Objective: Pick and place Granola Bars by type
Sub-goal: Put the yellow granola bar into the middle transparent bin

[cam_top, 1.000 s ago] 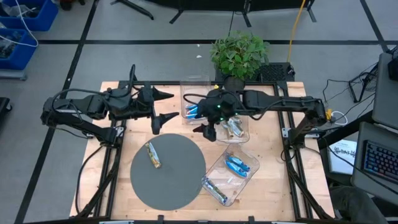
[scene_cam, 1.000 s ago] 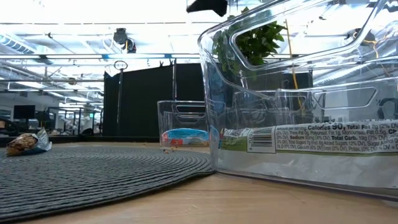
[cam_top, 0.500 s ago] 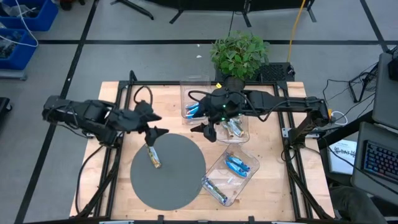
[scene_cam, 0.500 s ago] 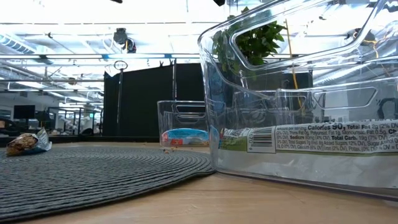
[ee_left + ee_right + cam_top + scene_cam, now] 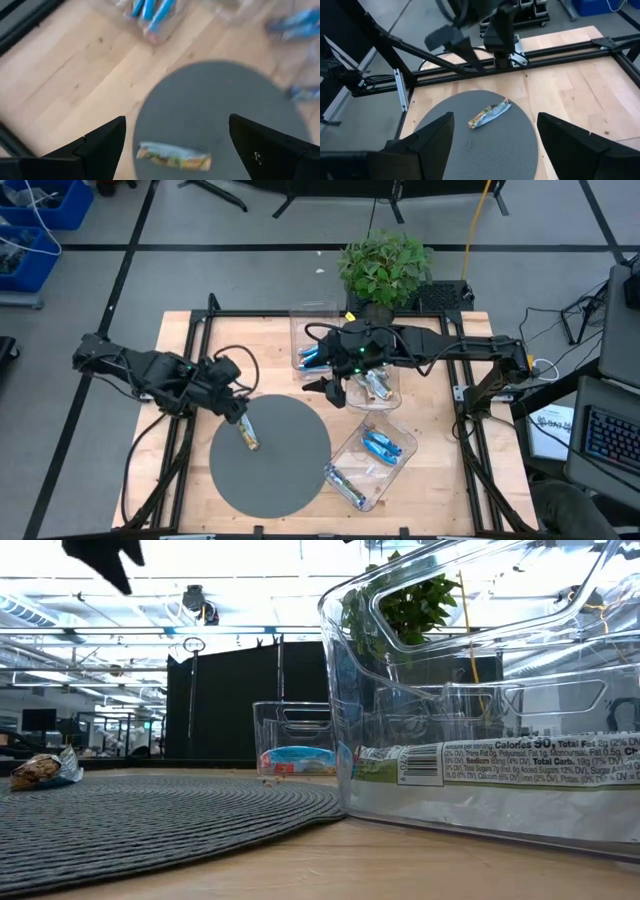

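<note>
One tan-wrapped granola bar (image 5: 246,430) lies flat on the round grey mat (image 5: 285,470); it also shows in the left wrist view (image 5: 174,156), the right wrist view (image 5: 490,114) and the low view (image 5: 40,770). My left gripper (image 5: 238,408) hangs open well above it, a finger on either side, touching nothing (image 5: 177,122). My right gripper (image 5: 322,393) is open and empty, hovering beside the middle bin. Blue bars (image 5: 308,358) lie in the far bin, silvery bars (image 5: 376,386) in the middle bin, and more blue bars (image 5: 382,446) in the near bin.
Three clear plastic bins stand to the right of the mat: far (image 5: 315,330), middle (image 5: 392,395) and near (image 5: 395,430). The near bin's wall (image 5: 480,690) fills the low view's right. A potted plant (image 5: 385,268) stands at the far edge. Bare wood (image 5: 430,490) shows at the near right.
My left gripper has swung from the table's far side toward the near edge and down, tipping its fingers downward, and now hangs over the tan bar on the mat. The bar has not moved. My right gripper has stayed beside the middle bin.
</note>
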You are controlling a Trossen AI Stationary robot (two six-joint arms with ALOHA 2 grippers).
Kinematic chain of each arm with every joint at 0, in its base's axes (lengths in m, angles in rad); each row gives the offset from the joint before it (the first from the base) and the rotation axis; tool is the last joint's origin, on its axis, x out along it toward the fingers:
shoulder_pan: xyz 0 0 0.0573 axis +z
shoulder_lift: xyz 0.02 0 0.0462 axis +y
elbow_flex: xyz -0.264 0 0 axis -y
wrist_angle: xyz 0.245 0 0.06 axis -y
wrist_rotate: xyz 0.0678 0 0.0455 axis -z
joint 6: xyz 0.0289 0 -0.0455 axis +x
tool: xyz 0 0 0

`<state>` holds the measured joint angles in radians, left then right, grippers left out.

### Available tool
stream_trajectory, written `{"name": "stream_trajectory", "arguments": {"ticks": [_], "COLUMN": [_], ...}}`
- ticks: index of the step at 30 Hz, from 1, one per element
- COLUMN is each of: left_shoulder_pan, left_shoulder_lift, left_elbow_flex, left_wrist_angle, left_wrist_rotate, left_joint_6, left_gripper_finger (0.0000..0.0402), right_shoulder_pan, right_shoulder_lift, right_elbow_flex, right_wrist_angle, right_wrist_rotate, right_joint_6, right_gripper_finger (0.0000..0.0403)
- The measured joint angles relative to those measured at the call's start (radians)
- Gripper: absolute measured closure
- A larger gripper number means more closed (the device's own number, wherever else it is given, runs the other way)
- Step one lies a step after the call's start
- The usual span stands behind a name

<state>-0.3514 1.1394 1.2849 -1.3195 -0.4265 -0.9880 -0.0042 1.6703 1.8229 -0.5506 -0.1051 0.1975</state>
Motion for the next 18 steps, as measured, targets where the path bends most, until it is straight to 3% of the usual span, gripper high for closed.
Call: {"name": "stream_trajectory", "arguments": {"ticks": [14, 18], "left_shoulder_pan": [-0.032, -0.035], "left_shoulder_lift": [0.001, 0.001], "left_elbow_flex": [-0.347, -0.418], "left_wrist_angle": [0.163, 0.232], "left_wrist_rotate": [0.352, 0.385], "left_joint_6": [0.217, 0.317], "left_gripper_finger": [0.0051, 0.0051], "right_shoulder_pan": [0.016, 0.020], "right_shoulder_lift": [0.000, 0.000], "right_elbow_flex": [0.000, 0.000], "right_wrist_angle": [0.001, 0.001], "right_wrist_rotate": [-0.004, -0.004], "right_joint_6": [-0.050, -0.060], "right_gripper_finger": [0.0124, 0.0124]}}
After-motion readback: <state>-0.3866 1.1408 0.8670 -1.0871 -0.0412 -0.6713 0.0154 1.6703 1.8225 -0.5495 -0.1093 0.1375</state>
